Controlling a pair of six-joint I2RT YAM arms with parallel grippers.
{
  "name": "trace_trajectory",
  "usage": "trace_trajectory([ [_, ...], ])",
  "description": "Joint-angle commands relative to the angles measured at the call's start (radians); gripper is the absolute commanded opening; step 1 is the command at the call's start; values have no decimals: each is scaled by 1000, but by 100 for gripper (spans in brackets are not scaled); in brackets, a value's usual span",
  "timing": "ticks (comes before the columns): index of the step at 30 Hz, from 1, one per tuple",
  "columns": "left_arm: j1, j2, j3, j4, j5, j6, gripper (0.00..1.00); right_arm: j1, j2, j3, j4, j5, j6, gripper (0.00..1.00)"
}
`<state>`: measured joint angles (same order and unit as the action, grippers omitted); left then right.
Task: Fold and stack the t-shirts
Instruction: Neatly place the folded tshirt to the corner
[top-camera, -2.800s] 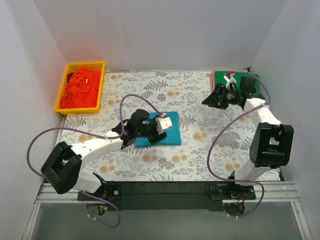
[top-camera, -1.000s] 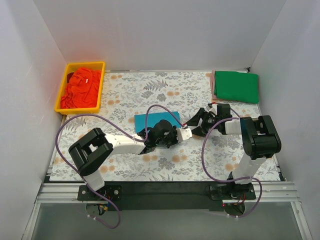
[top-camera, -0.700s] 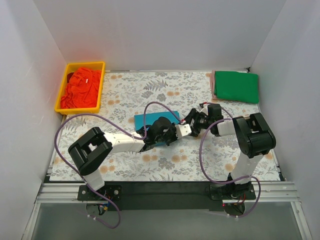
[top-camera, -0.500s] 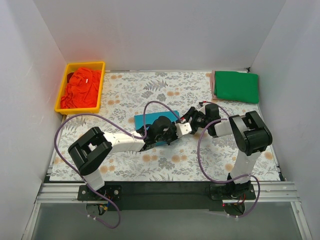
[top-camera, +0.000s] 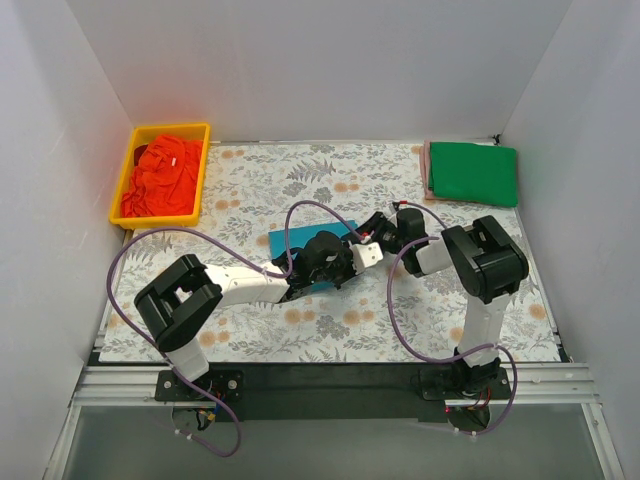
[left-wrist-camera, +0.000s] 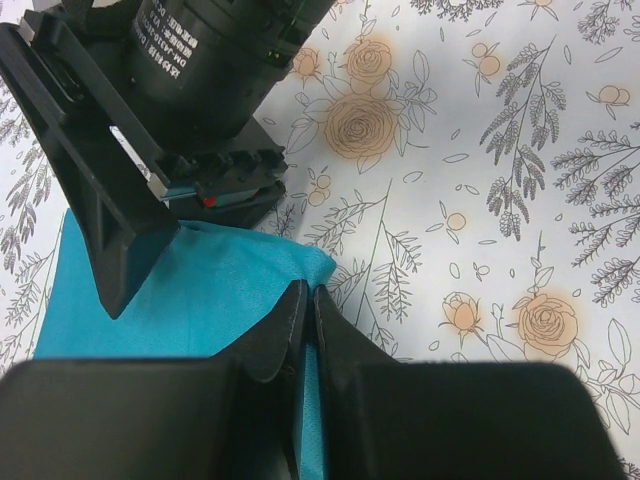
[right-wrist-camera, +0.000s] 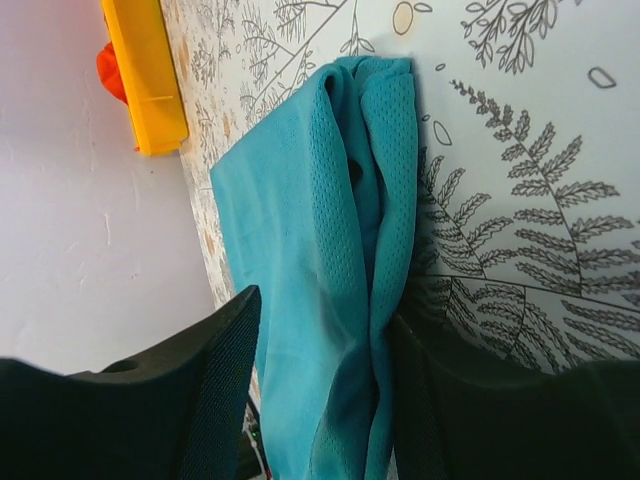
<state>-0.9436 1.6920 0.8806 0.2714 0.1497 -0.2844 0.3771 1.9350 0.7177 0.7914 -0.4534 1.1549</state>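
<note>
The teal-blue t-shirt (top-camera: 290, 243) is lying folded at the middle of the floral sheet (top-camera: 330, 180). At its 3 o'clock edge the left gripper (left-wrist-camera: 305, 312) is pinching the cloth, jaws fully closed. The right gripper (right-wrist-camera: 325, 320) is straddling that bunched edge, jaws partly apart and not clamping. The green t-shirt (top-camera: 472, 173) is lying folded at 2 o'clock, and the orange-red t-shirt (top-camera: 165, 175) is filling the yellow bin (top-camera: 120, 195) at 10 o'clock

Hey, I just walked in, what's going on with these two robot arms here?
Both arms are at the folded teal-blue t-shirt in the middle of the floral sheet. The left gripper is shut on the shirt's corner, and the right gripper has its fingers open on either side of a folded edge. A green t-shirt lies folded at the far right corner. An orange-red t-shirt sits crumpled in the yellow bin.
</note>
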Motion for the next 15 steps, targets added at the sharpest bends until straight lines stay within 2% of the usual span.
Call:
trace_trajectory([
  [1,6,-54,40,34,-7,-9,0,5,35,28,9,68,6,56],
  [4,6,-55,34,43,-18,-13,0,13,41,31,9,68,16,55],
  [6,6,-54,31,49,-15,-15,0,23,45,34,9,64,14,50],
  [9,6,-57,29,55,-12,-19,0,26,56,38,9,62,2,38],
  [11,6,-55,34,52,-15,-19,0,26,62,55,8,56,-14,25],
  [12,6,-54,41,40,-12,-25,0,25,67,64,2,48,-26,15],
  [13,6,-55,73,14,-9,-32,3,25,64,74,-6,41,-58,10],
  [14,6,-63,92,-67,-7,-41,17,22,59,86,-26,26,-87,6],
  [15,9,-75,104,-105,-10,-73,25,19,44,136,-119,25,-128,1],
])
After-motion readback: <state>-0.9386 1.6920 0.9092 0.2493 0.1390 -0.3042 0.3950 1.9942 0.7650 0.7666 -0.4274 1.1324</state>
